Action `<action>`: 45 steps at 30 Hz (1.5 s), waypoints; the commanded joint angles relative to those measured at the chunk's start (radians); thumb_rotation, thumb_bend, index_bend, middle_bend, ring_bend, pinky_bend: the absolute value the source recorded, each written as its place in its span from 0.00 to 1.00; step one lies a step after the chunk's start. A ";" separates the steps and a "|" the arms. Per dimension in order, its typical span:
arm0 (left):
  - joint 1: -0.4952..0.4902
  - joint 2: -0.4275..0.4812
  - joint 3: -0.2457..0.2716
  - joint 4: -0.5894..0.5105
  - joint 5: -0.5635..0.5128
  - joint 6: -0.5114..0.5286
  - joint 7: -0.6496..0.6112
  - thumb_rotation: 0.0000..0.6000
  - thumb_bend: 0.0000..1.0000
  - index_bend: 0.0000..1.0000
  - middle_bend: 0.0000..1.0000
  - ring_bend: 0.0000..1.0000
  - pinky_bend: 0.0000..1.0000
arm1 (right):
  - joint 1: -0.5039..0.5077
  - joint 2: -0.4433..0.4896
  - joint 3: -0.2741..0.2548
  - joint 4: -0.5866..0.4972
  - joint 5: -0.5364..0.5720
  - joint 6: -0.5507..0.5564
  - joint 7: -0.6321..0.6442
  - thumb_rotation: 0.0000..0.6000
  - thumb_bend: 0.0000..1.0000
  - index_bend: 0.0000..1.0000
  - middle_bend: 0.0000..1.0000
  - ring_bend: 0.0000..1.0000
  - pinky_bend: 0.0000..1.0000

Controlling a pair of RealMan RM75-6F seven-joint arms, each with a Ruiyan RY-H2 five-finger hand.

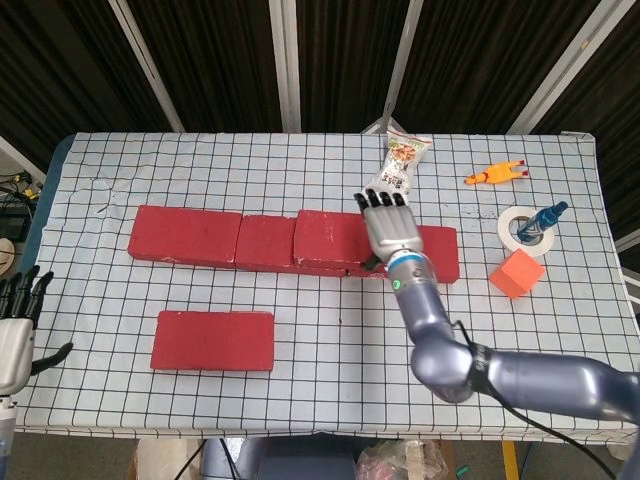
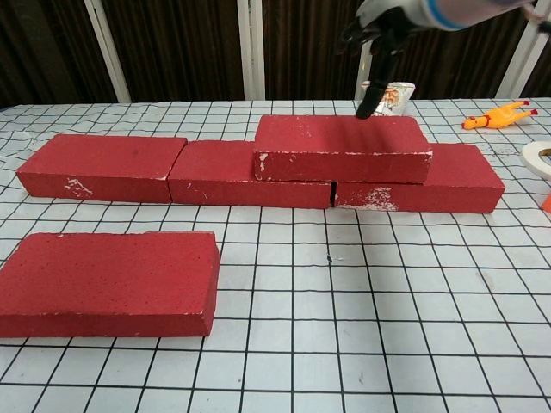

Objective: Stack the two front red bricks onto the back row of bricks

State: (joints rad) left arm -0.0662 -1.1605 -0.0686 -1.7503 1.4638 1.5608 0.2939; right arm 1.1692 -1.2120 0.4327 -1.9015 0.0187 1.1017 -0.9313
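One red brick (image 2: 343, 146) already sits on the back row (image 2: 176, 168), straddling its right-hand joint; the right robot hand (image 1: 387, 223) hovers above it released, fingers apart; best lift straight clear, then fetch the remaining front brick (image 1: 213, 340) on the counter (image 1: 330, 330).

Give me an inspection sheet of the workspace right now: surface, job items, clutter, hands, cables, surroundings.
Surface: table under a checked cloth.
Job's things: stacked brick lies on the back row; front brick still on the cloth.
Clutter: snack bag, toy chicken, tape roll, orange cube.
Hands: right hand above the stacked brick, holding nothing; left hand at the table's left edge, empty.
Cables: one along the right forearm.
Surroundings: dark slatted wall.
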 commanded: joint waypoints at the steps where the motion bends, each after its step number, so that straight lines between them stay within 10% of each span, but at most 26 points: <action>1: -0.006 -0.009 0.008 0.005 0.009 -0.012 -0.003 1.00 0.00 0.03 0.00 0.00 0.04 | -0.261 0.209 -0.104 -0.195 -0.311 0.086 0.213 1.00 0.18 0.02 0.00 0.00 0.00; 10: -0.033 -0.014 0.036 -0.027 0.036 -0.081 -0.032 1.00 0.00 0.03 0.00 0.00 0.03 | -0.675 0.324 -0.289 -0.105 -0.875 0.177 0.690 1.00 0.18 0.02 0.00 0.00 0.00; 19: -0.088 0.030 0.038 -0.174 -0.006 -0.187 0.081 1.00 0.00 0.03 0.00 0.00 0.02 | -0.943 0.286 -0.436 0.006 -1.190 0.365 0.902 1.00 0.18 0.02 0.00 0.00 0.00; 33: -0.260 0.076 0.012 -0.448 -0.306 -0.397 0.449 1.00 0.00 0.00 0.00 0.00 0.01 | -1.084 0.223 -0.499 0.004 -1.355 0.451 0.885 1.00 0.18 0.02 0.00 0.00 0.00; 45: -0.418 -0.080 0.013 -0.452 -0.581 -0.374 0.708 1.00 0.00 0.00 0.00 0.00 0.01 | -1.105 0.219 -0.476 -0.009 -1.369 0.427 0.850 1.00 0.18 0.02 0.00 0.00 0.00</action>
State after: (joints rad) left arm -0.4597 -1.2129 -0.0585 -2.2093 0.9107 1.1796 0.9832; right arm 0.0649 -0.9924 -0.0439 -1.9108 -1.3494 1.5296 -0.0808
